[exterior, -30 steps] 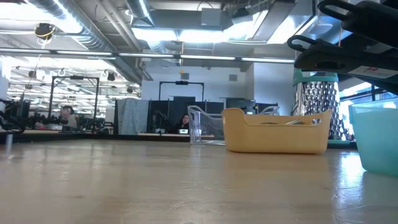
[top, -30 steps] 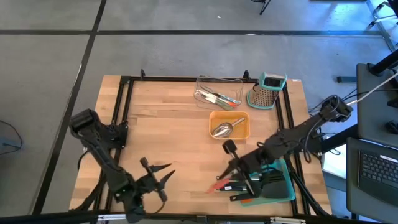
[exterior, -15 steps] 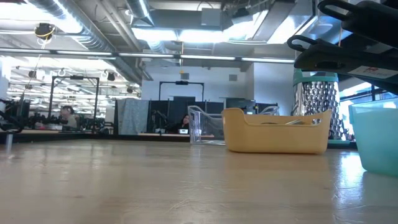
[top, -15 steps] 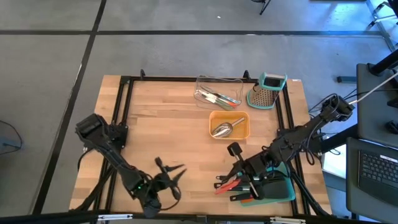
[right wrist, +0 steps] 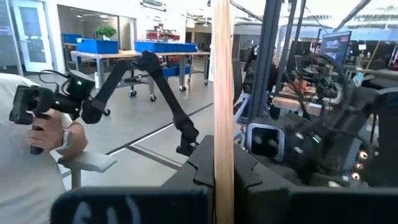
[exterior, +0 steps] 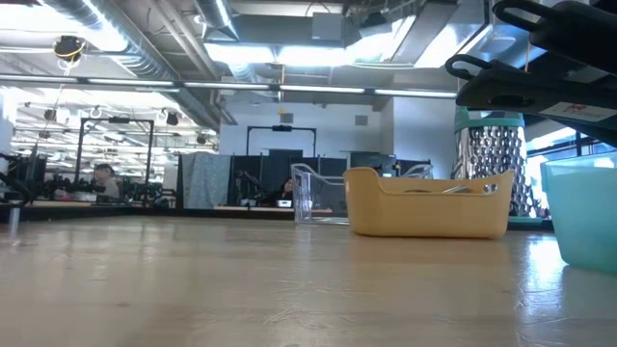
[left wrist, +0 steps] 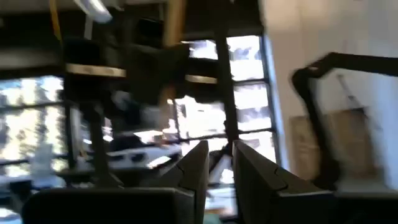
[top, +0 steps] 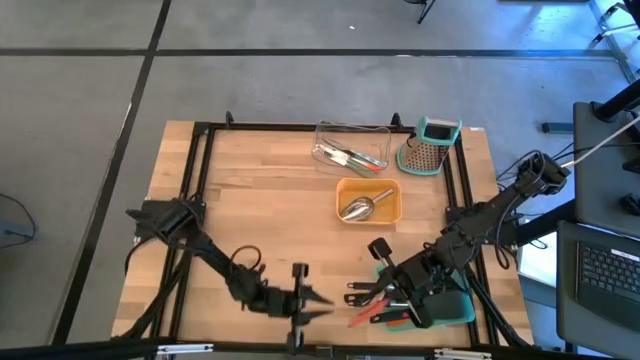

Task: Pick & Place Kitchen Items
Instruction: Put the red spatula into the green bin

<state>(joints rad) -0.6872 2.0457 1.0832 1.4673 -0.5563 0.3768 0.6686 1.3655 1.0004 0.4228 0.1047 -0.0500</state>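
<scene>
My right gripper [top: 388,303] is at the near right, beside the teal tray [top: 458,308], and is shut on a thin orange-red utensil [top: 363,317]. Black utensils [top: 362,292] lie next to it, at the tray's left edge. In the right wrist view the utensil's handle [right wrist: 222,93] stands between my two fingers. My left gripper [top: 318,302] reaches along the near edge and points toward the table's right. Its fingers [left wrist: 219,163] are a narrow gap apart and hold nothing. A steel scoop [top: 358,208] lies in the orange tray [top: 390,190]. My right gripper pinches the utensil's thin handle [right wrist: 222,140] between its two fingers, which lie across it. The handle runs past the fingers on both sides. The fingers come roughly level, from the table's right. I cannot tell whether the utensil is clear of the table.
A clear tray [top: 378,133] with several utensils stands at the far middle, with a steel grater [top: 432,148] to its right. In the low view black utensil handles stick out over the teal tray [exterior: 583,217]. A person's hand [right wrist: 53,134] shows beyond the table.
My left gripper has swung along the near edge toward the table's right and has rolled about its axis. My right gripper has drawn a little toward the near edge. The orange-red utensil has gone with it.
</scene>
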